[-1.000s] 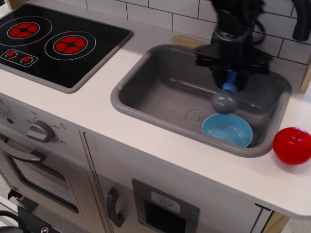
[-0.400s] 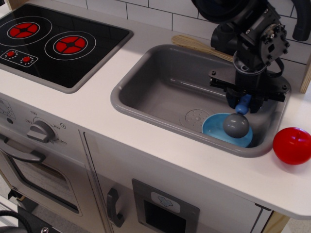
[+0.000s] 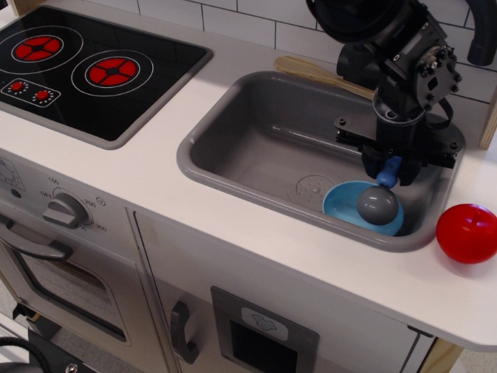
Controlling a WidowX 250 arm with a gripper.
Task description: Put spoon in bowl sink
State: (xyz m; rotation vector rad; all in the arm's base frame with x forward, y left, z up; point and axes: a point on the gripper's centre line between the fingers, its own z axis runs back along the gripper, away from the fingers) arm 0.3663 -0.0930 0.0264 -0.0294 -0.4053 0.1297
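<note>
The spoon hangs nearly upright, its round dark grey head down inside the light blue bowl and its stubby blue handle up between my fingers. The bowl sits in the front right corner of the grey sink, next to the moulded drain. My gripper is directly above the bowl, pointing down, and is shut on the spoon's handle. Whether the spoon head touches the bowl's floor I cannot tell.
A red ball lies on the white counter right of the sink. A long wooden utensil lies behind the sink by the tiled wall. The black stovetop is at the left. A dark tap stands at the far right.
My gripper moved right and down with the spoon, from over the sink's middle to above the bowl. The spoon head went from hovering beside the bowl to low inside it.
</note>
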